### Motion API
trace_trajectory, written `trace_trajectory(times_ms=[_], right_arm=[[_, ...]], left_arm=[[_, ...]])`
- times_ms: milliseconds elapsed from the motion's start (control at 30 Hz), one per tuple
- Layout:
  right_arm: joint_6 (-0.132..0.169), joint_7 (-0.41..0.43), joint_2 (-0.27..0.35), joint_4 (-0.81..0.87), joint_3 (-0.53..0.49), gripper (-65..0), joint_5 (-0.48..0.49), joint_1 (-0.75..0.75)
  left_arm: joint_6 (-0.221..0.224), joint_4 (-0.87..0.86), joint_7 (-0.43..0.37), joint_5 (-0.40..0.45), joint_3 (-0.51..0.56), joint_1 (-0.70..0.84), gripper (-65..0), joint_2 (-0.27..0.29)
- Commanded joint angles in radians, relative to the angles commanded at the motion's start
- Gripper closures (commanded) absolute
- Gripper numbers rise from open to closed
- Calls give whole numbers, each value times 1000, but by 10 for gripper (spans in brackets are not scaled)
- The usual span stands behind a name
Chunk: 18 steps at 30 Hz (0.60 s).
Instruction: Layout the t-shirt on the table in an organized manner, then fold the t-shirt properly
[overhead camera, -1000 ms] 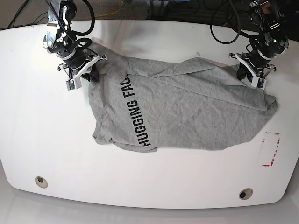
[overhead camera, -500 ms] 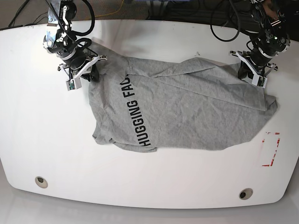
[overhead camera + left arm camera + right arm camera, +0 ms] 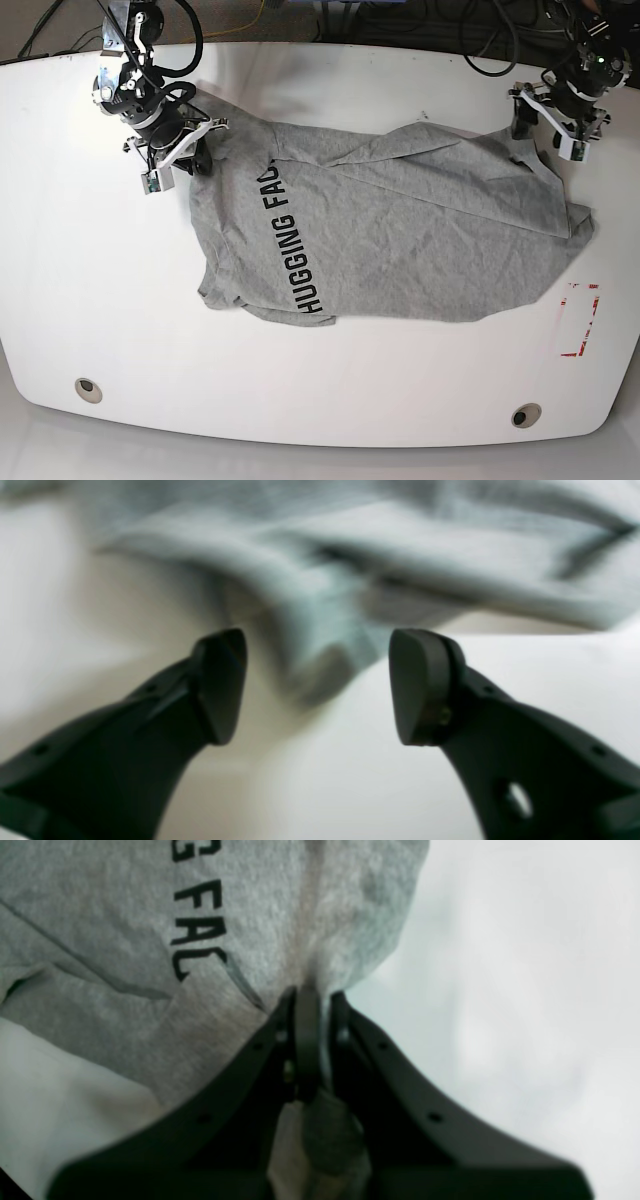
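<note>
A: The t-shirt (image 3: 400, 235) lies spread but rumpled across the middle of the table (image 3: 80, 290), with its black lettering running from near to far on the left part and its right end bunched close to the red dashed mark (image 3: 580, 320).

B: And what has changed for us in the last second?

A: Our left gripper (image 3: 553, 118), on the far right of the base view, was down on the cloth's far right corner a second ago. Now it has lifted off and pulled back toward the far right table edge. Its wrist view shows the fingers (image 3: 420, 685) spread wide with nothing between them, and only blurred grey folds ahead.

B: So that corner is released. What about the other side?

A: Our right gripper (image 3: 312, 1012) has not moved. It sits at the far left corner of the shirt, its jaws pinched together on a fold of grey fabric just beside the letters.

B: What does that mean for the layout?

A: We judge the spreading is unfinished. The shirt is creased, and its right end overlaps itself. The freed arm probably needs a fresh grip before any folding starts.
</note>
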Motion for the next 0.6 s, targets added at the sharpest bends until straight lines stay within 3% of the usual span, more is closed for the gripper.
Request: trace_trajectory(times_ms=[300,600], right_arm=[[0,0,-2,0,0,0,0,0],[0,0,0,0,0,0,0,-2]], left_arm=[[0,-3,0,-2,-9,-9,-449,-35],[0,-5,0,-2,71,-40,-451,-35]])
